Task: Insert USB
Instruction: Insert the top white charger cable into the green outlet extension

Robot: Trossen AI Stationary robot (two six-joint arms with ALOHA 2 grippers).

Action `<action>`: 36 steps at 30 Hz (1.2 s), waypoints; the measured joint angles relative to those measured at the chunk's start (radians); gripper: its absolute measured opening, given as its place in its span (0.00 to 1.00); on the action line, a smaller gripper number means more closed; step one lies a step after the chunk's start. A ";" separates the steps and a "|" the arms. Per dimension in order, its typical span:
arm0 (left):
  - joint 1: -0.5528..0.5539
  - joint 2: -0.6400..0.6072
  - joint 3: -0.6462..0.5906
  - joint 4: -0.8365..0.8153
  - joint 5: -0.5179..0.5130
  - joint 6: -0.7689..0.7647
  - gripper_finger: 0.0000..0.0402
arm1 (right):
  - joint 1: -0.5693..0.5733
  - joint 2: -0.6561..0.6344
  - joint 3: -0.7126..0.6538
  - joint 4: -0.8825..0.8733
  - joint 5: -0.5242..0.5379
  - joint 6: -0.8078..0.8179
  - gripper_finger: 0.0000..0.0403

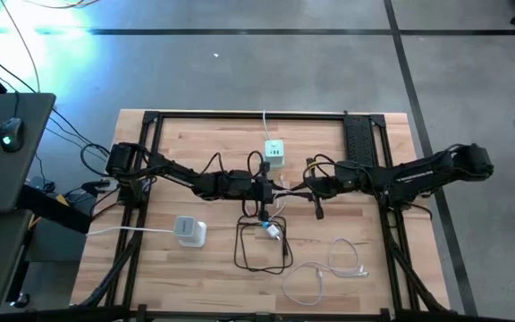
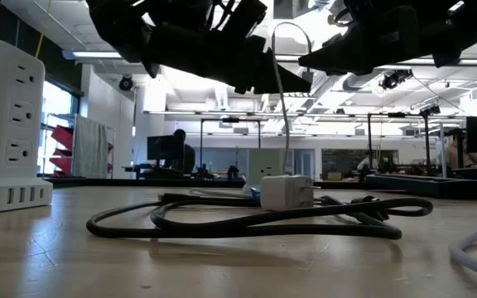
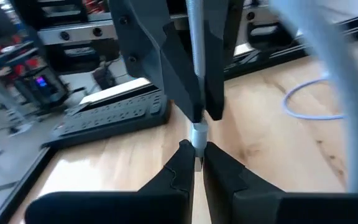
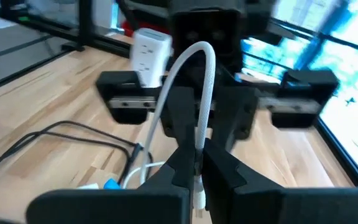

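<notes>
Wooden slat surface (image 1: 213, 277) inside a black frame, grey floor around it; the low view shows an open lab hall behind with ceiling lights.

White USB cable (image 4: 199, 134) held above the surface centre, between both arms. Its plug end (image 3: 199, 134) is pinched by the left claw (image 3: 197, 151), fingers closed on it. Right claw (image 4: 199, 163) faces the left one and is closed on the same cable, which arches up in a loop from its fingers (image 4: 182, 155). Both claws meet just above a small white adapter (image 2: 286, 191) with a blue connector beside it, lying on a looped black cord (image 1: 262, 250).

Green-and-white cube socket (image 1: 274, 152) stands on the surface just behind the claws. White tower power strip (image 1: 190, 232) sits to the left front, well apart. Another loose white cable (image 1: 333, 264) lies coiled at the right front
</notes>
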 joint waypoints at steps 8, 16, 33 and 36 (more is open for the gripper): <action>-0.034 0.000 0.000 -0.026 -0.256 0.047 0.00 | 0.000 0.000 0.159 -0.343 0.087 0.032 0.27; -0.097 0.000 0.000 -0.016 -0.670 0.138 0.00 | -0.008 0.013 0.162 -0.378 0.291 0.425 0.42; -0.169 0.000 0.000 -0.006 -0.923 0.459 0.00 | -0.105 0.246 0.082 0.179 0.090 1.080 0.42; -0.178 0.000 0.000 -0.007 -0.937 0.488 0.00 | -0.110 0.290 0.082 0.260 0.052 1.085 0.42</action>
